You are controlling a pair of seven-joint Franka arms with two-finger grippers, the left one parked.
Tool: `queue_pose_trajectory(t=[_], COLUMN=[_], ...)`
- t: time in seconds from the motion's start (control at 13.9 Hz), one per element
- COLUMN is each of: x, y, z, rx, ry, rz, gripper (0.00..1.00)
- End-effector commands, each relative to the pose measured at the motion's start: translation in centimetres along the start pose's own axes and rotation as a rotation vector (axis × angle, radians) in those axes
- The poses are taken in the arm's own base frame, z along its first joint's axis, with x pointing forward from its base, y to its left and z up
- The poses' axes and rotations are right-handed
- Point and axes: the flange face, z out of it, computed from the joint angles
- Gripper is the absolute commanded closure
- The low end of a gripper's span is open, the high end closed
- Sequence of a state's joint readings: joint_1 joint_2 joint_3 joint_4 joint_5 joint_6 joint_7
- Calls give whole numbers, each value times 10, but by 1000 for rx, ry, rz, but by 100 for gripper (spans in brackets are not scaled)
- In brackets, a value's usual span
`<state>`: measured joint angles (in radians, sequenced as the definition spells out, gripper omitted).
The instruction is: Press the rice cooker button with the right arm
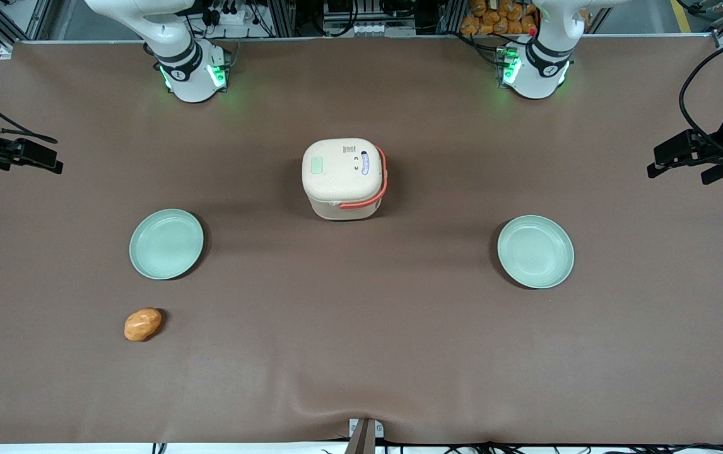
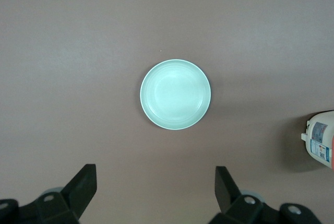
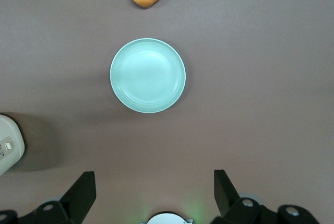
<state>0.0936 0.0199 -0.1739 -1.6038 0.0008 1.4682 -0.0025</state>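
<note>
The rice cooker stands mid-table, cream with a closed speckled lid and a coral-orange handle. A pale green rectangle shows on its lid. The right arm rises from its base and leaves the front view, but its gripper shows at the left edge there. In the right wrist view my gripper hangs open high above the table with nothing between its fingers, over the ground near a mint-green plate. Only an edge of the rice cooker shows in that view, well off to the gripper's side.
One mint-green plate lies toward the working arm's end, another toward the parked arm's end. An orange-brown potato-like lump lies nearer the front camera than the first plate. A brown cloth covers the table.
</note>
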Motion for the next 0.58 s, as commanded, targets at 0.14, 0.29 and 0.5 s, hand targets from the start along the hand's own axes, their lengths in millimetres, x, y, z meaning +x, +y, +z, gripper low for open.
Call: queue_pose_trajectory(t=[0.14, 0.29, 0.5], x=[-8, -6, -7], y=[1, 0, -3], z=[-8, -7, -9], rx=[-4, -3, 3], ry=[11, 14, 14], rz=[-15, -18, -21], gripper=[0, 0, 0])
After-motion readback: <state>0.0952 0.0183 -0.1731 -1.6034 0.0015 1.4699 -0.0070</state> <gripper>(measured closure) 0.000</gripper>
